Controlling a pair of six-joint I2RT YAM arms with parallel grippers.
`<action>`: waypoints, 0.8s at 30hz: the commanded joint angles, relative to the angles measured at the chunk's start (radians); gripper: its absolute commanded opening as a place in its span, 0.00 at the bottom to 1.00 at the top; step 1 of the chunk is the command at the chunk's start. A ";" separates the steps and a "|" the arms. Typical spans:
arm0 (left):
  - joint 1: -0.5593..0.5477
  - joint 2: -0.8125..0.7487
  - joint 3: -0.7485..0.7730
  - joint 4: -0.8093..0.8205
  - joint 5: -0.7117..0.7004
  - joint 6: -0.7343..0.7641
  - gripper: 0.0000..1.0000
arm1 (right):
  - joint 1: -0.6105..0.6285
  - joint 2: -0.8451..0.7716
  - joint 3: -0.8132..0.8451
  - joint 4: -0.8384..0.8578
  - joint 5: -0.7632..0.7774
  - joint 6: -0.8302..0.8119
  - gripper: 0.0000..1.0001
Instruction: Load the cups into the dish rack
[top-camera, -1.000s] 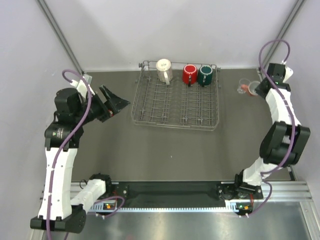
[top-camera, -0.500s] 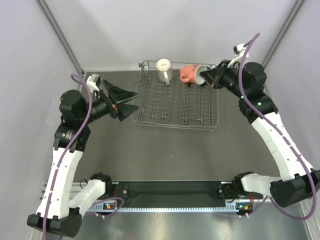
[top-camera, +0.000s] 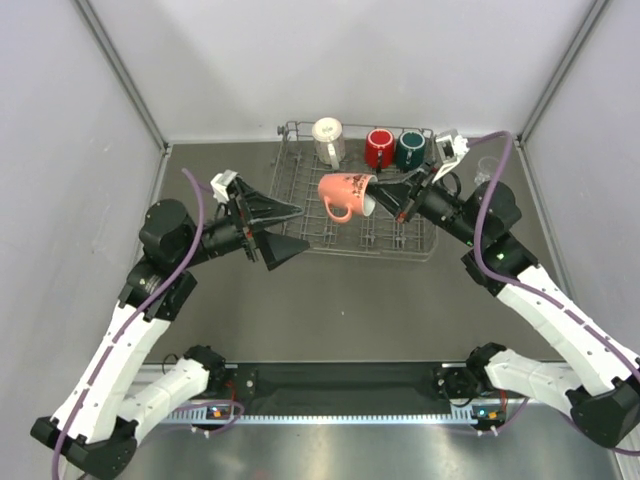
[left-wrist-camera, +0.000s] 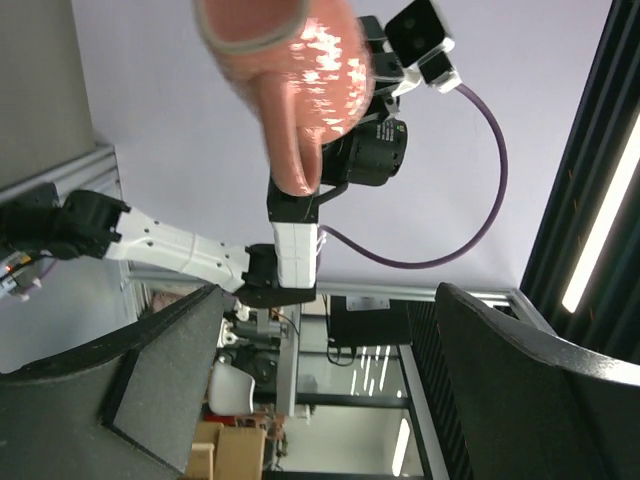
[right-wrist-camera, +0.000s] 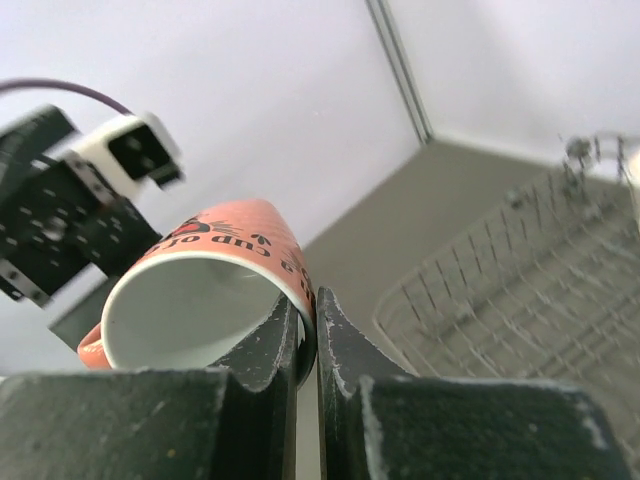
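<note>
Loading looks a little past halfway to us: the white speckled mug (top-camera: 327, 137), red mug (top-camera: 379, 149) and dark green mug (top-camera: 410, 151) sit along the far side of the dish rack (top-camera: 350, 250). We see the right gripper (right-wrist-camera: 308, 318) pinched on the rim of the salmon-pink mug (top-camera: 345, 190), held on its side in the air over the rack, while the left gripper (top-camera: 290, 228) gapes wide and empty near the rack's left edge. That mug and the clear glass (top-camera: 484, 172), on the table (top-camera: 330, 300) right of the rack, are left to load.
</note>
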 joint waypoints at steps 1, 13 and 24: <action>-0.065 0.004 -0.003 0.075 -0.063 -0.057 0.91 | 0.038 -0.027 0.015 0.233 0.017 0.025 0.00; -0.181 0.064 -0.006 0.223 -0.156 -0.137 0.82 | 0.126 0.015 0.034 0.313 0.003 0.040 0.00; -0.258 0.099 -0.031 0.346 -0.221 -0.172 0.61 | 0.150 -0.004 0.000 0.332 -0.004 0.043 0.00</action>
